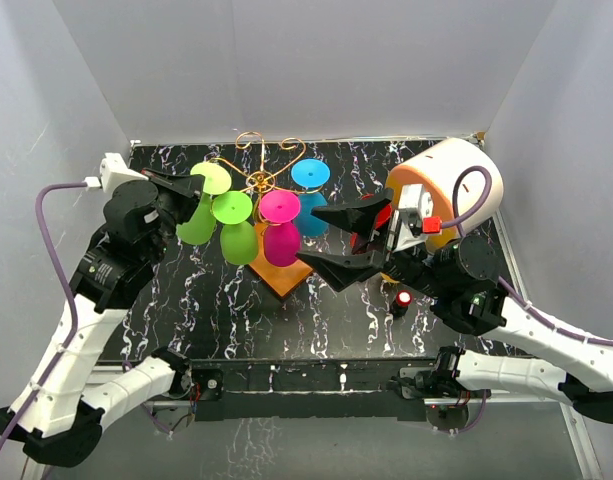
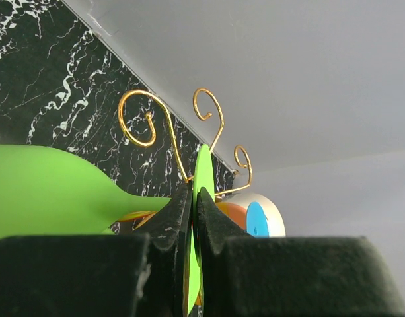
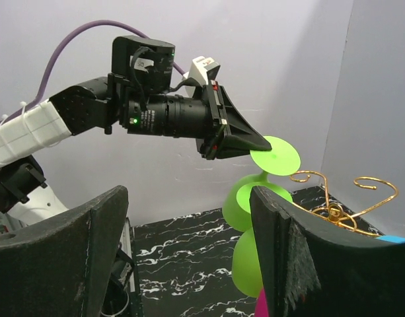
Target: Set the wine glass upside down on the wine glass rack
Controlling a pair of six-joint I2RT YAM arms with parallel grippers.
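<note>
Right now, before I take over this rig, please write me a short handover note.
Left pincer: shut on the foot of the lime wine glass, bowl down, beside the wine glass rack's left side.
Right pincer: open, empty, by the rack's right side.
Done: glass held inverted; green glass, pink glass, blue glass hang on the rack.
Left: seat it on a free arm, release.

My left fingers [image 2: 168, 228] are rough, matt black. The wine glass [image 2: 50, 191] is smooth green plastic. The wine glass rack [image 1: 260, 182] is shiny gold wire.
</note>
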